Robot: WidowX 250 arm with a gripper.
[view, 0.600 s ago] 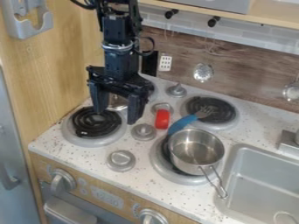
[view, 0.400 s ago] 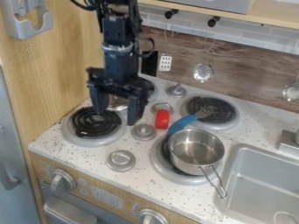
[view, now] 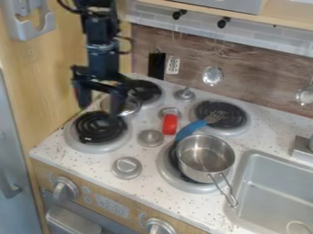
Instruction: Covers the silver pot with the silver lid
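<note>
Pincer (view: 99, 113) hangs released, fingers spread, partly hiding a round lid (view: 130, 108) of shiny silver.

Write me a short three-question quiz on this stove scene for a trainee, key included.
1. True or false: the silver pot has no lid on it.
2. Multiple choice: what colour is the handle of the utensil lying just beyond the pot?
A) green
B) blue
C) yellow
3. Fill in: as the camera sees it, the end effector hangs to the ___ of the pot.

Key: 1. true; 2. B; 3. left
</note>
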